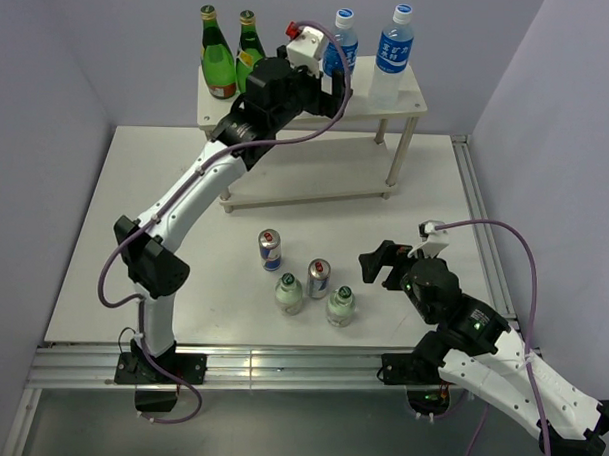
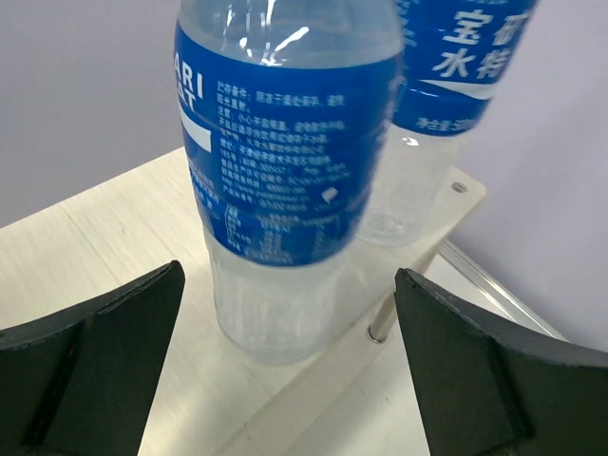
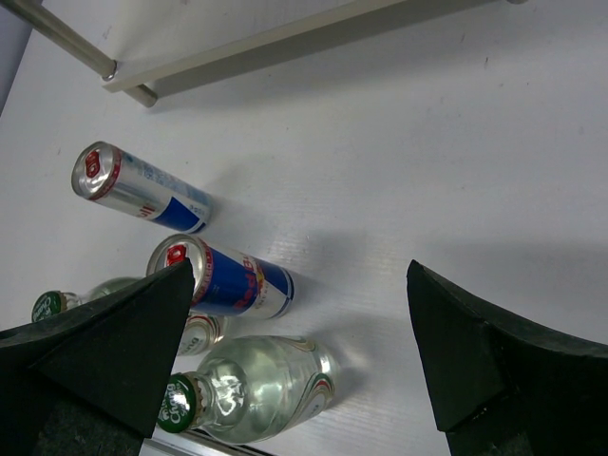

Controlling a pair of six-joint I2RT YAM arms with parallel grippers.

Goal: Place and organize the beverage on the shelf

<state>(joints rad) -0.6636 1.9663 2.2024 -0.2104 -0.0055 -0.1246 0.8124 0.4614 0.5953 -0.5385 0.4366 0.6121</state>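
Here the left pincer (image 2: 290,277) stands with its two black fingers wide apart, one on each side of a tall clear water bottle with a blue label (image 2: 285,171), and neither finger touches it. The bottle stands upright on its own on the top board of the cream-white two-tier shelf (image 2: 104,228). I judge the gap to be deliberate: nothing clamps the bottle, and the fingers have room to draw away without tipping it. Just beside it, toward the shelf's right end, stands the second blue-labelled water bottle (image 2: 446,76), also upright. The pair sit side by side, which reads as like grouped with like. At the left end of the same board are two green glass bottles (image 1: 218,63).

The right pincer (image 3: 300,271) is likewise spread, gripping nothing, and hangs over the white worktop (image 1: 446,193) near the drinks not yet shelved. Close by it, two slim blue-silver cans (image 1: 270,250) and two small clear green-capped bottles (image 1: 288,293) stand upright in a loose cluster in front of the shelf, apart from it. They stand close together, so a grasp on any one probably has to come in carefully, lest a finger knock its neighbour. By my count four of the eight drinks are up and four remain.
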